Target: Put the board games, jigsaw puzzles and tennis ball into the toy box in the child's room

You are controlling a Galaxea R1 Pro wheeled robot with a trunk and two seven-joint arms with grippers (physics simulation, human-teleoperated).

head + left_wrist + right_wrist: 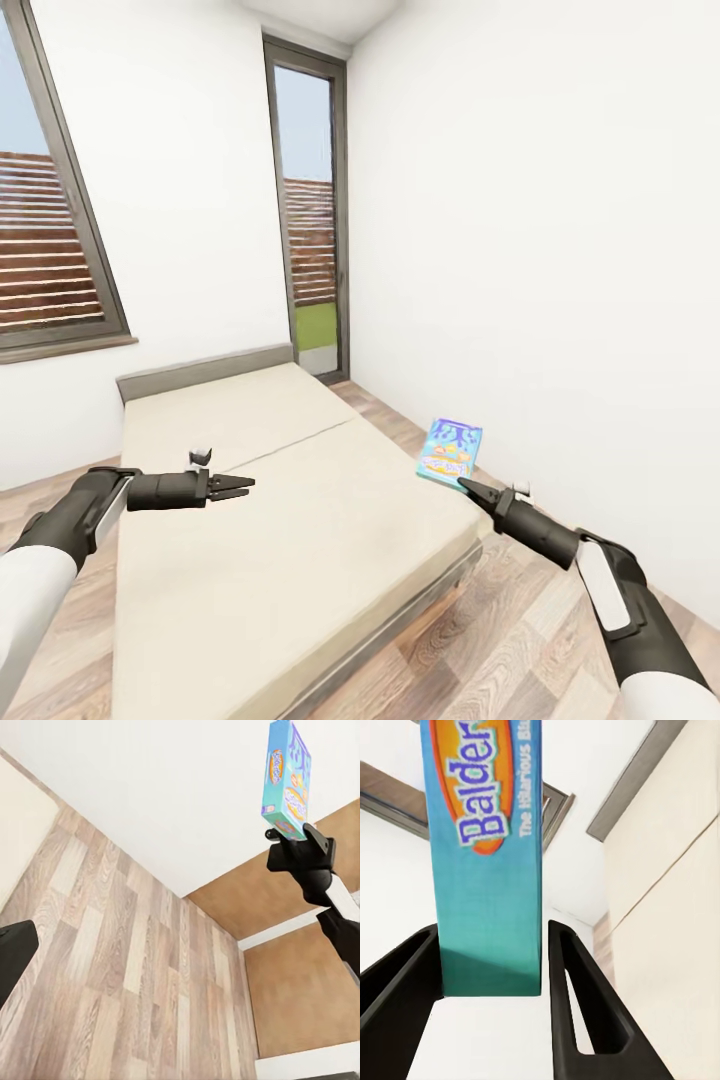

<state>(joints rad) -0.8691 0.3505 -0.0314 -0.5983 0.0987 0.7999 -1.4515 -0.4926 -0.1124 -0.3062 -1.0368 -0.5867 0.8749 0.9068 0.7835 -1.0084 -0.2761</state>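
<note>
A narrow blue board game [450, 452] hangs upright over the bed's right edge, and my right gripper [466, 486] is shut on its lower end. The right wrist view has the box's teal side [491, 870] squeezed between the two black fingers [577, 1005]. From the left wrist view the same box [285, 780] stands up in the air above the right gripper [294, 838]. My left gripper [243, 487] hovers open over the middle of the beige bed [300, 540], holding nothing. The table, toy box, jigsaw puzzles and tennis ball are out of view.
The bed has a low grey headboard [205, 371] against the far wall. A tall grey-framed window [312, 210] stands in the corner and a wider one [50, 240] at the left. A white wall [560, 300] runs close along the right, with a wood-plank floor strip [520, 640] beside the bed.
</note>
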